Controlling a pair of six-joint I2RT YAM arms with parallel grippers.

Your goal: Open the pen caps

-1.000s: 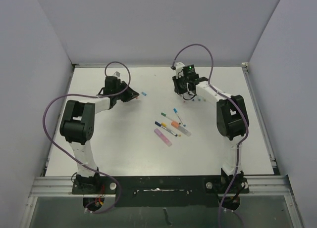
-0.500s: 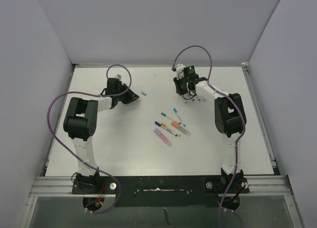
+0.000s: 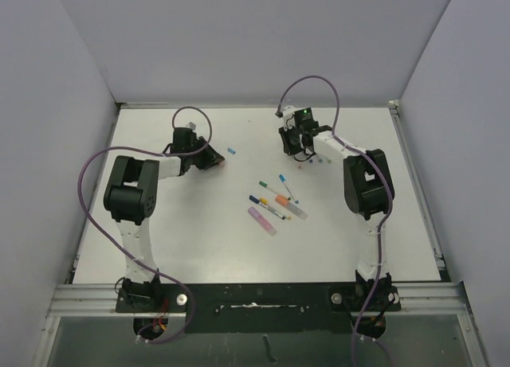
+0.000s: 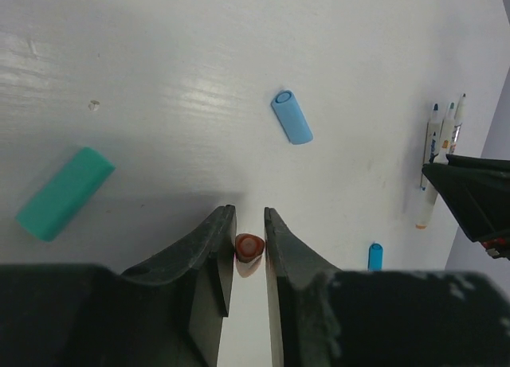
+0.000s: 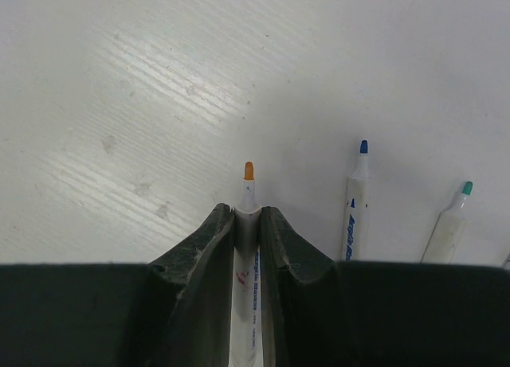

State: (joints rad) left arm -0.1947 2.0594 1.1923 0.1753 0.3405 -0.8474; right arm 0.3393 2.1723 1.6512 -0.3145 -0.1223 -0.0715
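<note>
The left end effector [image 4: 249,216] works beyond and to the left of the pen cluster [image 3: 275,204] on the table [image 3: 199,224]. Its jaws stand narrow around a red cap [image 4: 249,247], though I cannot tell whether they actually pinch it. A blue cap [image 4: 292,117] and a teal cap [image 4: 65,193] lie on that same side of the cluster, clear of the fingers. Beyond the cluster to its right, the right end effector [image 5: 245,212] is clamped on an orange-tipped pen [image 5: 248,192], with a blue-tipped pen [image 5: 356,200] just beside it.
</note>
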